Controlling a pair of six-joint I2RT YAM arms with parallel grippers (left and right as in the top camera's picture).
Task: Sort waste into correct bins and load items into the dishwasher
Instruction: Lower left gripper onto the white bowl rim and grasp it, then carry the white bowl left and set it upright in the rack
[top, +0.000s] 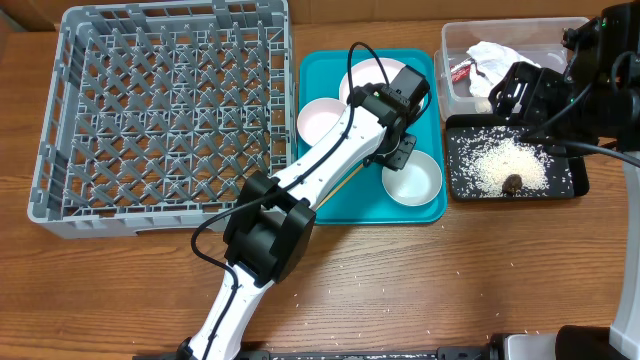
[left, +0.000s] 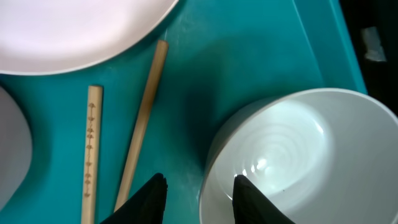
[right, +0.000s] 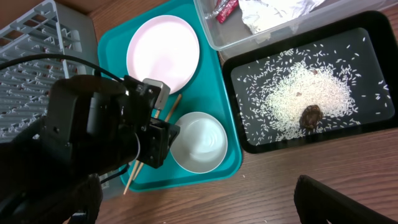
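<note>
Your left gripper (left: 198, 200): jaws spread astride the bowl (left: 298, 155) rim.
Beside it: chopsticks (left: 142, 124), plate (left: 74, 31).
Your right gripper (top: 515, 95): jaws open.

Teal tray (left: 205, 74), white bowl (left: 292, 155)

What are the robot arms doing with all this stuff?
The left claw is open around the rim of a white bowl on the teal tray, looking ready to grab it. Chopsticks and a plate lie beside it. The grey rack holds no dishes yet. Rice is in the black tray and the napkin is in the clear tub.
</note>
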